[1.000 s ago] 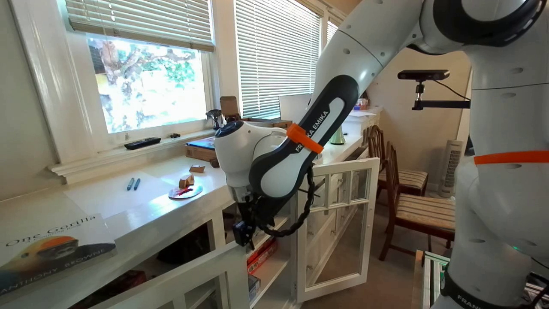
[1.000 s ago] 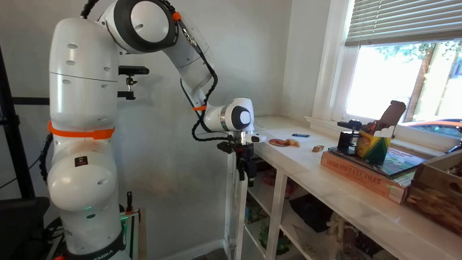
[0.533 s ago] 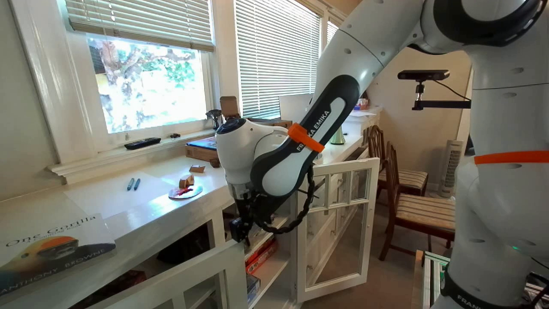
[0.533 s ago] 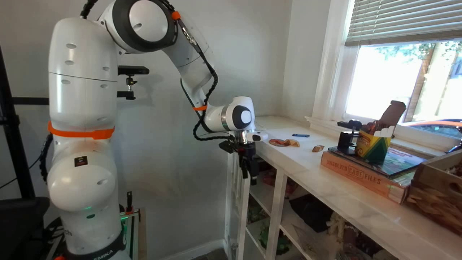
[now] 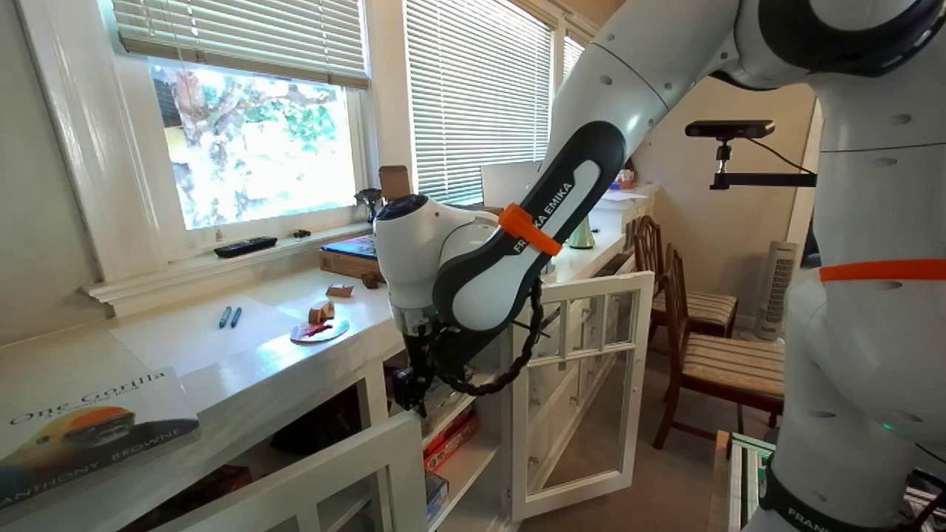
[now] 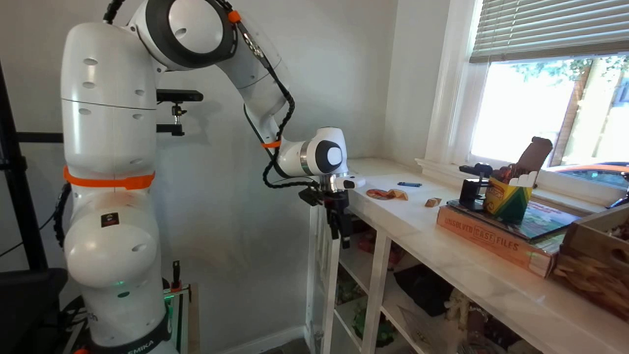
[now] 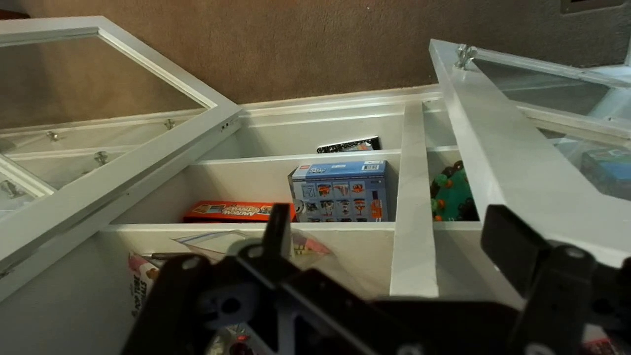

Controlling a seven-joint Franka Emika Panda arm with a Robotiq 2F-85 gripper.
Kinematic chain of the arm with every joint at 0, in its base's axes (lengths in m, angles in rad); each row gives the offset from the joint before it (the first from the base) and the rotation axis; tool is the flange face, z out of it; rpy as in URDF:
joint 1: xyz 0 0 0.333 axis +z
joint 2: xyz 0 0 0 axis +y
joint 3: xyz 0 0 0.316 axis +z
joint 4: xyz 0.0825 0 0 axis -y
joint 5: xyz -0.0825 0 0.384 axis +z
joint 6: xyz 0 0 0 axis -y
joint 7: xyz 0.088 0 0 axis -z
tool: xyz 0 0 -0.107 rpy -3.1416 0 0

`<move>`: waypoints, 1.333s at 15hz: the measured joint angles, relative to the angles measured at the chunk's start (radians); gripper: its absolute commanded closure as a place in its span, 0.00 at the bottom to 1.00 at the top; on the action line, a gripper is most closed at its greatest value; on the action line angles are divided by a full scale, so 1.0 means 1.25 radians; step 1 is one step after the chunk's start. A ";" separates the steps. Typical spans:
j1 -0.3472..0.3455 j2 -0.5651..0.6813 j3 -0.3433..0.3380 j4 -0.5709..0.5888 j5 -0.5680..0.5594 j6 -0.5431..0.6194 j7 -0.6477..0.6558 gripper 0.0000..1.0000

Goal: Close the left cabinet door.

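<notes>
Sunny window wall, one glazed door to shut

Daylight's coming through the blinds (image 5: 480, 96) onto a long white tabletop (image 6: 408, 216), with open shelves (image 7: 345, 227) underneath. My target, the left cabinet door (image 5: 336, 471), stands partly open below it, in the foreground of an exterior view; its twin door (image 5: 584, 354) is swung well out farther along. My pincer (image 7: 387, 217) is spread wide with nothing in it, right by the left one's free edge. Can't tell if I'm touching it.

How it'll handle, my guess: stiff painted wood, some heft, but it's hung along one side, so a steady shove should swing it. Gloss paint looks slick, so I wouldn't trust a lazy pinch. Panes (image 5: 351, 511) are the fragile bit, keep off those. I'd press on the outer face of the upright (image 7: 490, 130) at the free edge, or go for what looks like a clear knob (image 7: 464, 56) on its frame.
</notes>
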 measured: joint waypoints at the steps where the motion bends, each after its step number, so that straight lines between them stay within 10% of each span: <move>1: 0.000 -0.003 0.001 -0.003 0.014 -0.003 -0.003 0.00; 20: 0.000 -0.033 0.059 0.003 0.169 -0.091 -0.058 0.00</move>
